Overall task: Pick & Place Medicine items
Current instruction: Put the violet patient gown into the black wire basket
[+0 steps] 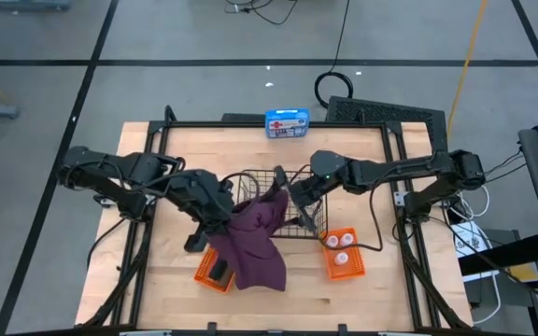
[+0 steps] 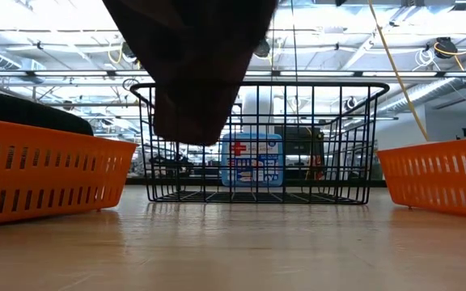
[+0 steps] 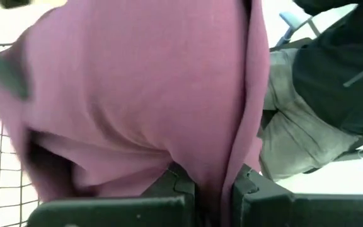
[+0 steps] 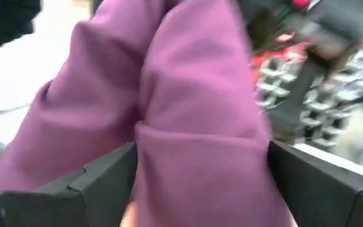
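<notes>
**Both grippers at the maroon pouch above the wire basket**

Fingers of the left gripper (image 3: 210,195) are pressed together on a fold of the large maroon soft fabric pouch (image 1: 255,238), with only a thin strip of cloth between the two dark pads. In the high view this gripper (image 1: 220,213) is at the left edge of the pouch, above the table's middle. The right gripper (image 4: 200,183) has its fingers spread wide, and a thick bunch of the same cloth fills the space between them; whether they press on it I cannot tell. In the high view the right gripper (image 1: 292,194) is at the upper right corner of the pouch, over the black wire basket (image 1: 297,219).

The pouch hangs between the two grippers and falls down toward the front of the light wooden table (image 1: 157,280). Its lower part covers a part of the left orange plastic bin (image 1: 211,275), in which a short dark-grey piece (image 1: 218,271) lies. In the low view the pouch (image 2: 196,65) hangs from above, in front of the basket (image 2: 257,141), and does not touch the table.

The right orange plastic bin (image 1: 344,257) holds small white round bottles (image 1: 341,244). A blue and white first-aid box (image 1: 287,123) stands at the far edge of the table, behind the basket.
</notes>
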